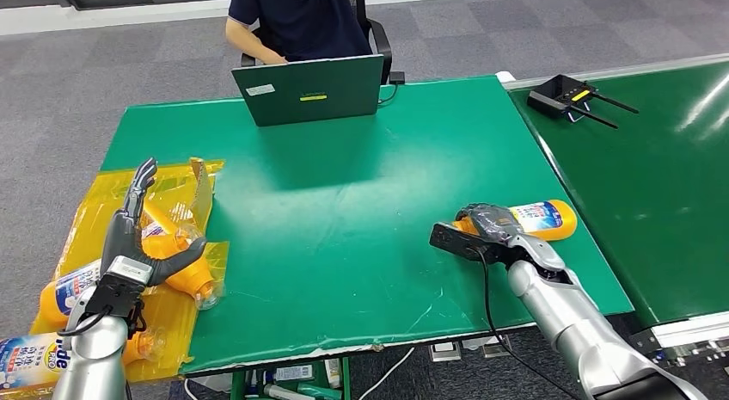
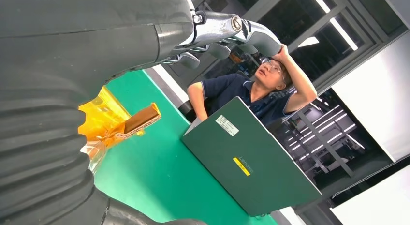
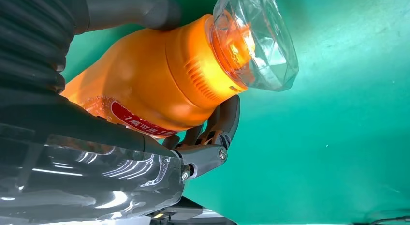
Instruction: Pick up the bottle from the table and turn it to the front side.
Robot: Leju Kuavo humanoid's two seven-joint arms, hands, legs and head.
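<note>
Up close, right robot hand (image 3: 203,138) around orange bottle (image 3: 159,84), clear cap (image 3: 256,41).

**Orange, green and yellow across the scene**

The bottle (image 1: 543,219) is orange with a white, blue and red label, and in the right wrist view its cap (image 3: 254,38) is clear over an orange ribbed collar. The table (image 1: 344,202) is bright green. The right hand (image 1: 494,224) is dark grey on a silver arm; the left hand (image 1: 137,245) is grey and black. Under the left hand lies a translucent yellow plastic sheet (image 1: 94,206) with more orange bottles (image 1: 185,275) on it. The laptop (image 1: 309,89) is dark green with a small white sticker and a yellow one. The floor (image 1: 77,82) is grey carpet in squares. The person (image 1: 297,17) wears dark navy.
</note>
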